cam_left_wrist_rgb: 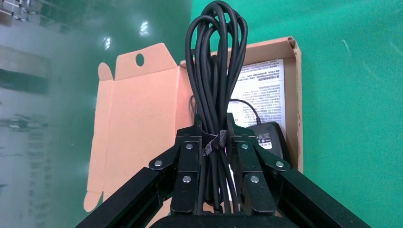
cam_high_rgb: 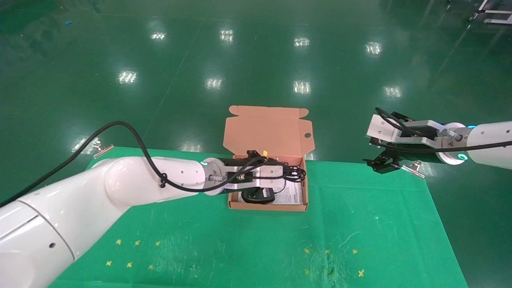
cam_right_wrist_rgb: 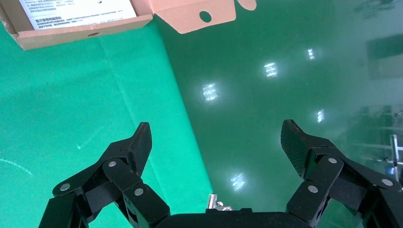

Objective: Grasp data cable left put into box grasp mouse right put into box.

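Note:
The orange-brown box [cam_high_rgb: 267,207] stands open at the table's far middle, with its lid [cam_high_rgb: 267,130] upright behind it. The black mouse [cam_high_rgb: 258,196] lies inside on the white printed sheet, its thin cord beside it. My left gripper [cam_high_rgb: 286,174] is shut on the data cable [cam_high_rgb: 297,173] and holds the bundle above the box's right part. In the left wrist view the gripper [cam_left_wrist_rgb: 213,124] clamps the cable [cam_left_wrist_rgb: 216,71] at its strap, with the loops hanging over the sheet and the mouse [cam_left_wrist_rgb: 272,137] next to the box wall [cam_left_wrist_rgb: 298,95]. My right gripper [cam_high_rgb: 384,164] is open and empty, off to the right.
The green mat [cam_high_rgb: 260,240] covers the table, with small yellow marks near its front. Metal clips sit at its far corners [cam_high_rgb: 414,169] [cam_high_rgb: 102,150]. Shiny green floor lies beyond. The right wrist view shows its gripper [cam_right_wrist_rgb: 217,137] over the mat's edge and a box corner [cam_right_wrist_rgb: 71,34].

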`<state>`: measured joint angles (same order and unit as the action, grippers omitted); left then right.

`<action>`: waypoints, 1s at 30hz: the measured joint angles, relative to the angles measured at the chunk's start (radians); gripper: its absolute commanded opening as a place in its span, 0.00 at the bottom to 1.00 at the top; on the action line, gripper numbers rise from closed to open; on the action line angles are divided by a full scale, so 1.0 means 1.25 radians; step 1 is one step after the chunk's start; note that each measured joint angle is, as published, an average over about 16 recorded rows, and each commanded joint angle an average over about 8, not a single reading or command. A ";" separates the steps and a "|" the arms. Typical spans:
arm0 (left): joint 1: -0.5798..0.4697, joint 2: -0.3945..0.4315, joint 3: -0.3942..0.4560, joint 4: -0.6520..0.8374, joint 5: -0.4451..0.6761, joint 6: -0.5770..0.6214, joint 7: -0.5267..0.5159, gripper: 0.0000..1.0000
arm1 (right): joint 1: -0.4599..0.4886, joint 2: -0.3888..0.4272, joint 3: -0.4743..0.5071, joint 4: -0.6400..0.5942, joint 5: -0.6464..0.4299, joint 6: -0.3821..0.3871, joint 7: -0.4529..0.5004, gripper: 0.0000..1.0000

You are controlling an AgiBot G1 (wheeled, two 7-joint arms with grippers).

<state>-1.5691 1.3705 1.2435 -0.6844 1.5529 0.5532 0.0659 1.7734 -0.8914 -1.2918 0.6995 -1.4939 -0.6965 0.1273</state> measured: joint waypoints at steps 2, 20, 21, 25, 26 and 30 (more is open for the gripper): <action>0.000 -0.002 0.001 -0.003 -0.003 -0.001 0.000 1.00 | 0.000 0.000 0.000 0.001 0.000 0.000 0.000 1.00; -0.064 -0.098 -0.032 -0.061 -0.037 0.032 -0.092 1.00 | 0.056 0.018 0.001 0.056 -0.039 0.016 -0.039 1.00; -0.070 -0.107 -0.036 -0.067 -0.041 0.037 -0.100 1.00 | 0.063 0.020 0.001 0.064 -0.045 0.016 -0.044 1.00; -0.089 -0.143 -0.056 -0.092 -0.060 0.059 -0.128 1.00 | 0.080 0.030 0.005 0.094 -0.061 0.010 -0.063 1.00; -0.091 -0.151 -0.062 -0.098 -0.065 0.066 -0.133 1.00 | 0.082 0.033 0.008 0.101 -0.062 0.006 -0.067 1.00; -0.085 -0.182 -0.090 -0.124 -0.089 0.095 -0.147 1.00 | 0.074 0.043 0.029 0.126 -0.056 -0.018 -0.075 1.00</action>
<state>-1.6759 1.1433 1.1307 -0.8395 1.4419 0.6721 -0.1178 1.8658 -0.8378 -1.2555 0.8575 -1.5643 -0.7191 0.0341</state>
